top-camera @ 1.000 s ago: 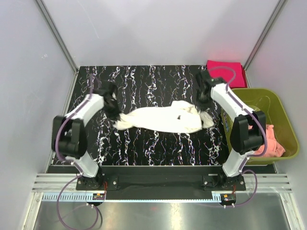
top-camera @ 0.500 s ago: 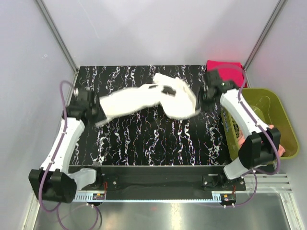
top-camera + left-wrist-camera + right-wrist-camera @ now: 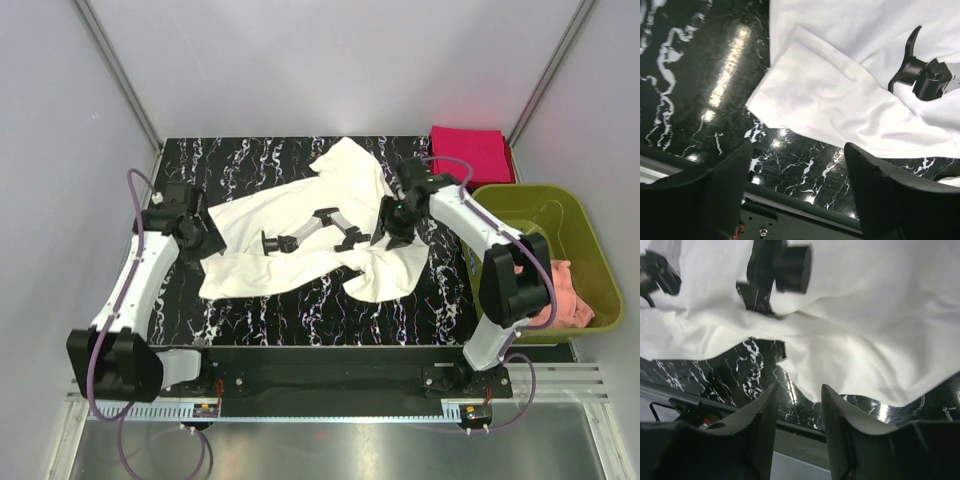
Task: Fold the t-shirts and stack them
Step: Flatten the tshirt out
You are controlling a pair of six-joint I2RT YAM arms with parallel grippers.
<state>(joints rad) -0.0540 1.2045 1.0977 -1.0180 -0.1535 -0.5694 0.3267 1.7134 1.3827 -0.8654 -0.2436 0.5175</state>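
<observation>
Since a second before, the large cream-white cloth t-shirt (image 3: pixel 290 215) had gone from a bunched roll stretched between both arms to a spread sheet lying on the black white-veined marble surface (image 3: pixel 260 165). Both hands had let go of it. It lay in the middle of the surface, print side up, with its black print (image 3: pixel 325 225) near the centre. One part reached toward the back edge and a rumpled fold lay at the front right.

The left hand (image 3: pixel 208 238) sat at the shirt's left edge. In the left wrist view its fingers (image 3: pixel 720 190) stood wide apart with only bare marble between them, and the shirt's corner lay just ahead.

The right hand (image 3: pixel 387 228) was over the shirt's right part. In the right wrist view its fingers (image 3: pixel 757 430) were parted more narrowly and held nothing, the shirt's wavy hem just beyond them.

A folded plain magenta-red cloth t-shirt (image 3: pixel 470 153) lay at the back right corner, well apart from the cream one. An olive-green plastic bin (image 3: pixel 590 250) stood beside the surface on the right, with a pink cloth (image 3: pixel 568 295) inside.
</observation>
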